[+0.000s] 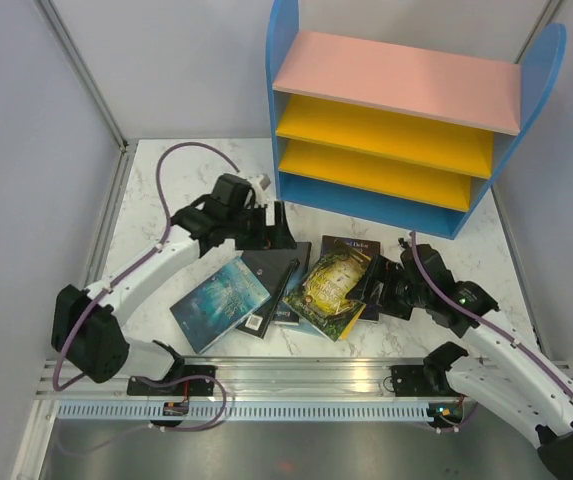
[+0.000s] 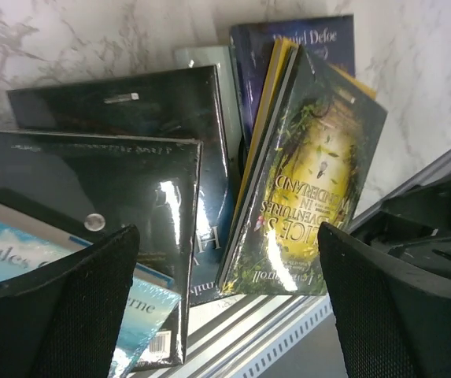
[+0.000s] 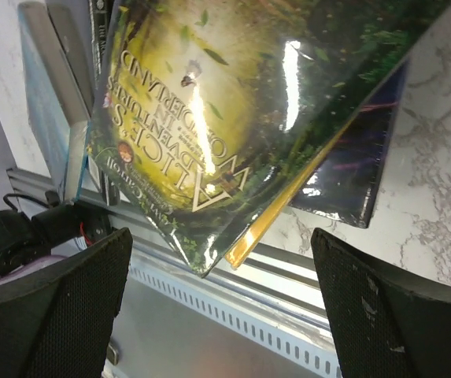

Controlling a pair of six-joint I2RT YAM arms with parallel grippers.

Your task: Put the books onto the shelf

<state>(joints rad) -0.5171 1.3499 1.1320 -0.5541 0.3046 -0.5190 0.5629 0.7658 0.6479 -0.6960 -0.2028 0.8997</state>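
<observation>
l gripper (image 1: pixel 269 228) jaws apart, empty, behind books (image 1: pixel 272 272); r gripper (image 1: pixel 374 283) jaws apart beside green-gold book (image 1: pixel 332 286)

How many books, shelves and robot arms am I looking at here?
Books: 7, overlapping in a heap on the table
Shelf: 1
Robot arms: 2
Total: 10

The left arm (image 1: pixel 156 262) is extending forward and inward; the left gripper (image 1: pixel 274 230) is holding its jaws wide apart. The right arm (image 1: pixel 496 350) is angling inward and low; the right gripper (image 1: pixel 371 285) is likewise gaping wide.
</observation>
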